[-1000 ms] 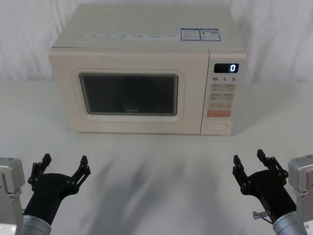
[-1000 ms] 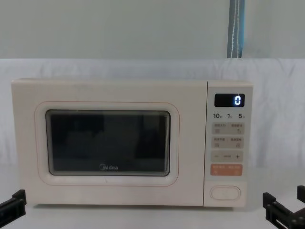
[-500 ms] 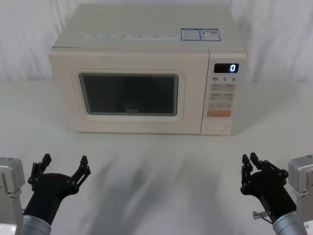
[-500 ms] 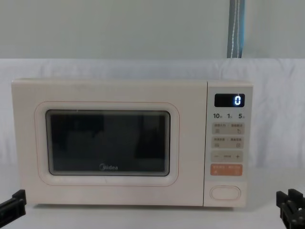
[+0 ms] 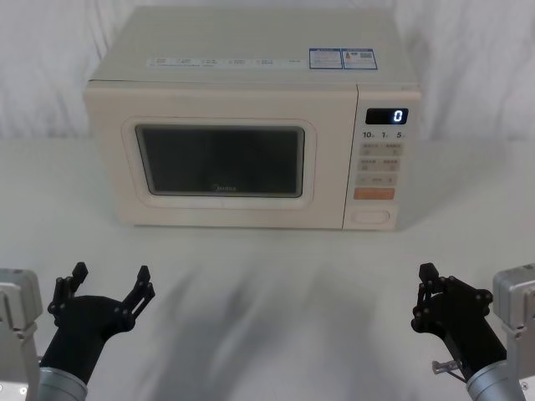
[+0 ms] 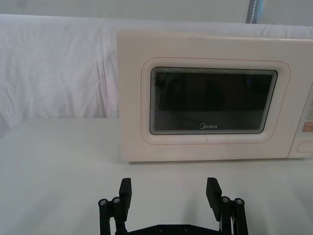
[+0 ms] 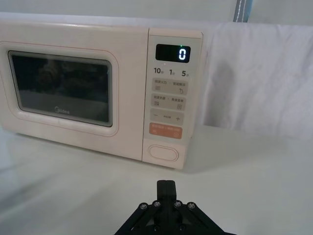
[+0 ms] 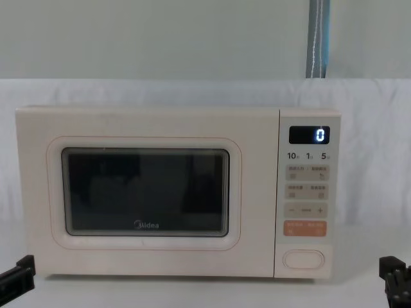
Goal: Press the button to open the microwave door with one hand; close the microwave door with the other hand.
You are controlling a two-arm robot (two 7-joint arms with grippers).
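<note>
The cream microwave (image 5: 251, 83) stands at the back middle of the white table, its door (image 5: 219, 163) flush and closed. The cream oval button (image 5: 372, 217) sits at the bottom of the control panel, under the orange key; it also shows in the right wrist view (image 7: 164, 152) and chest view (image 8: 304, 258). My left gripper (image 5: 109, 280) hovers low at the near left, open, well short of the door (image 6: 210, 103). My right gripper (image 5: 428, 271) hangs at the near right, shut with its fingers (image 7: 166, 188) together, in front of and below the button.
White cloth (image 5: 50, 67) drapes behind and beside the microwave. The black display (image 5: 386, 116) reads 0. The white tabletop (image 5: 267, 284) lies bare between the grippers and the microwave front.
The right gripper's fingers have closed together from open to shut. The left gripper and the microwave have not moved.
</note>
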